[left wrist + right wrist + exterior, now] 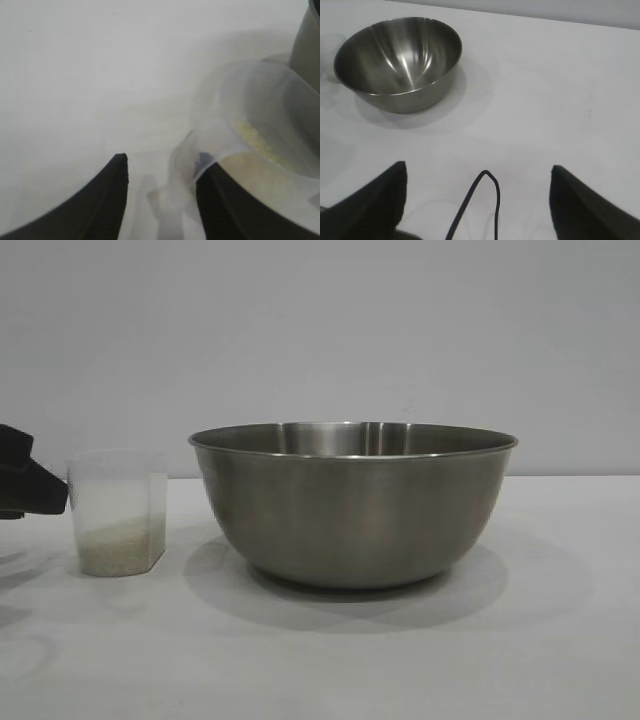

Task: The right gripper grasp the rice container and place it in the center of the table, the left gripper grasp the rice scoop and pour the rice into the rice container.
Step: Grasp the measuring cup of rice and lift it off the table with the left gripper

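Observation:
The rice container (pixel 352 505), a wide steel bowl, stands upright in the middle of the table (pixel 420 670) and looks empty in the right wrist view (pixel 397 62). The rice scoop (pixel 117 510), a translucent cup, stands just to its left with a shallow layer of rice (pixel 118 545) in it. My left gripper (pixel 30 485) is at the cup's outer side. In the left wrist view it (pixel 162 167) is open, its fingers either side of the cup's near wall; one finger lies against the cup wall (pixel 260 100). My right gripper (pixel 477 172) is open and empty, well back from the bowl.
The bowl's wall (pixel 306 45) stands close beside the cup. A thin black cable loop (pixel 490 182) hangs between the right fingers. White tabletop lies in front of the bowl and to its right.

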Robot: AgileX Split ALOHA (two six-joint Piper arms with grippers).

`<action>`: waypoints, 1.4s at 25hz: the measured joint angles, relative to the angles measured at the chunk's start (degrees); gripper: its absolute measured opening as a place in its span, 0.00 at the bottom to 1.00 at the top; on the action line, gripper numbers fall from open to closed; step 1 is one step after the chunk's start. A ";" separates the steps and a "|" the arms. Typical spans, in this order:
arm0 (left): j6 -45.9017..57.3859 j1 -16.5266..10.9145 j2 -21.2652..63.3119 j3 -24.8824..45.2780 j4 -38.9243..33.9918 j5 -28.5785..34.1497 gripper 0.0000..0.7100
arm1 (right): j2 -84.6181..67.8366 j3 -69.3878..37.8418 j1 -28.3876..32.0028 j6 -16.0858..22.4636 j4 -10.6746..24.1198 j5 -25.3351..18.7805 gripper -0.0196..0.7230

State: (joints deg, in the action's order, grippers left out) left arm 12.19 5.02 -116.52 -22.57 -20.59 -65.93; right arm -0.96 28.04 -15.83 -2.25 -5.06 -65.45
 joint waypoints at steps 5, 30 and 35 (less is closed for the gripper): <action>0.00 0.00 -0.59 -1.62 0.00 0.00 0.38 | 0.00 0.00 0.00 0.00 -0.02 0.00 0.73; -0.88 0.00 -2.31 -7.17 -4.94 0.00 0.00 | 0.00 0.00 0.00 0.00 -0.15 0.00 0.73; -1.02 0.00 -2.05 -7.30 -5.02 0.33 0.00 | 0.00 0.00 0.00 -0.02 -0.28 0.00 0.73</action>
State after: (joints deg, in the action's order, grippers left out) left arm 11.17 5.02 -118.57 -29.87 -25.61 -65.60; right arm -0.96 28.04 -15.83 -2.28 -5.33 -65.45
